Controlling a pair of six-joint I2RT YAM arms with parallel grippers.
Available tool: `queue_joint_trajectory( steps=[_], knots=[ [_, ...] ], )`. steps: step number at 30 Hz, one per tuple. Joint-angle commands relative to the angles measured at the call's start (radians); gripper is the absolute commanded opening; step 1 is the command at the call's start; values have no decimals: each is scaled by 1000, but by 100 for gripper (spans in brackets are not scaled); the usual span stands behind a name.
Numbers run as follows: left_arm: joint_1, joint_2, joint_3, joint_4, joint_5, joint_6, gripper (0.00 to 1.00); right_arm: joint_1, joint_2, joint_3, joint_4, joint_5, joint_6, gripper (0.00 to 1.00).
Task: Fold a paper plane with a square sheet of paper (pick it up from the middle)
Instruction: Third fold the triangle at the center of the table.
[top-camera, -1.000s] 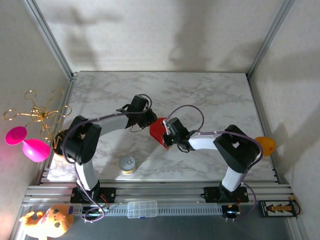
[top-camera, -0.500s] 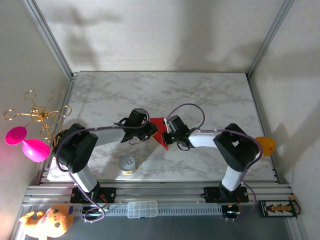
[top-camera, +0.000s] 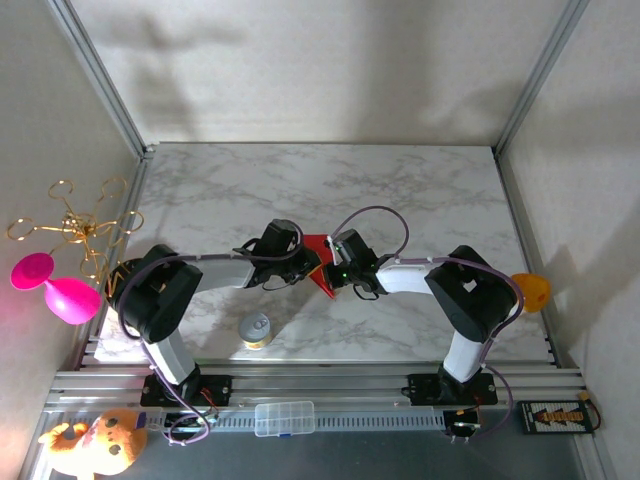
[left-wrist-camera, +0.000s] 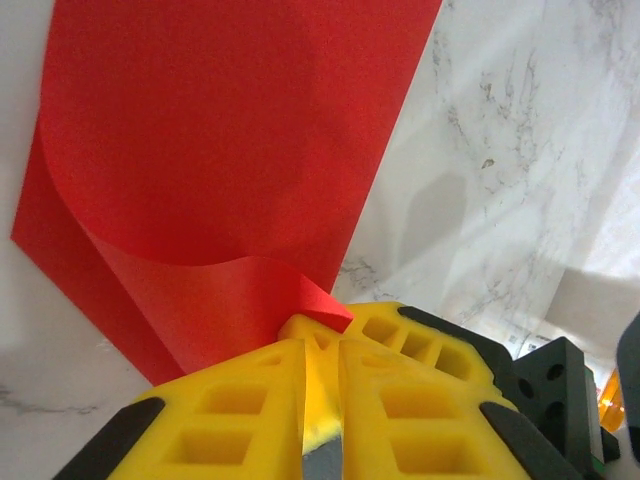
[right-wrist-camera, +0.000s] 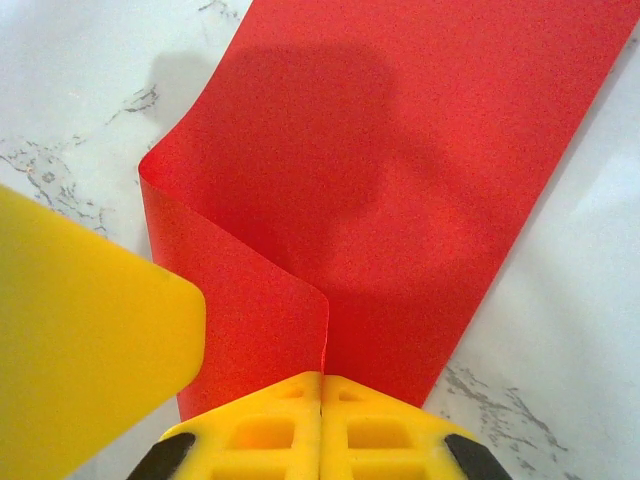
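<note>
The marble surface (top-camera: 400, 190) filled the middle of the top view. The left arm (top-camera: 205, 272) and the right arm (top-camera: 425, 277) reached in from either side and met just below its centre.

Between them lay the square sheet of paper (top-camera: 317, 246), bright red and partly folded, most of it flat on the surface. In the left wrist view the sheet (left-wrist-camera: 230, 140) filled the upper left of the frame, with one corner curled up off the surface. In the right wrist view it (right-wrist-camera: 400, 150) ran from the upper right down to the lower centre, with a flap bent over along its left side.

The left pincer (top-camera: 309, 266) had its yellow fingers slightly apart, and the lifted corner was at their tips (left-wrist-camera: 322, 345). The right pincer (top-camera: 336, 272) was clamped on the sheet, its fingers meeting on the raised fold (right-wrist-camera: 321, 385). The two pincers sat just beside each other.

A small round tin (top-camera: 255, 329) stood on the surface at the lower left, apart from the paper.
</note>
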Motion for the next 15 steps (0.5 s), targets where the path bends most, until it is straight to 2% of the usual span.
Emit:
queue_joint_trajectory(
  steps=[1,15],
  knots=[
    [-12,24,-7,3,-7,4,15,-6,31,12,-56,-6,12,7],
    [-8,63,-5,-21,-15,38,14,-8,41,20,-65,-3,8,8]
  ],
)
